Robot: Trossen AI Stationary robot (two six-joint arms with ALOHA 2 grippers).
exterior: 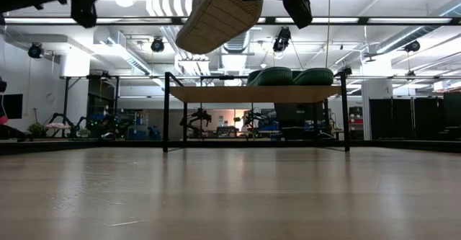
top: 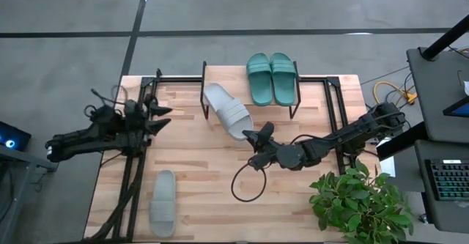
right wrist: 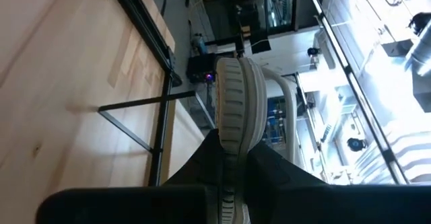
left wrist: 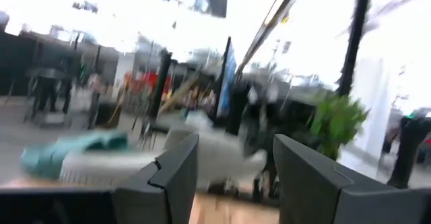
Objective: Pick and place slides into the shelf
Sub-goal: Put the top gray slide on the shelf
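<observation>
A light grey slide hangs in the air at the shelf's left part, held by my right gripper. In the low view this slide shows its sole high above the shelf's plank. The teal-green pair lies side by side, soles down, on the right part of the plank. The second grey slide lies flat on the table near its near-left corner. My left gripper moves, part open, over the table's left side, touching nothing; its fingers stand apart. My right gripper holds the grey slide by its end toward the table's near right, with the sole's edge pinched between the two fingers. The fingers come roughly level from the near right, along the slide's length. The slide is lifted clear and tilted, its far end over the shelf.
Black frame rails run along the table's left and right sides. A cable loop hangs in the air from my right arm. A potted plant stands at the near-right corner. Bare wood lies in the table's middle and near part.
</observation>
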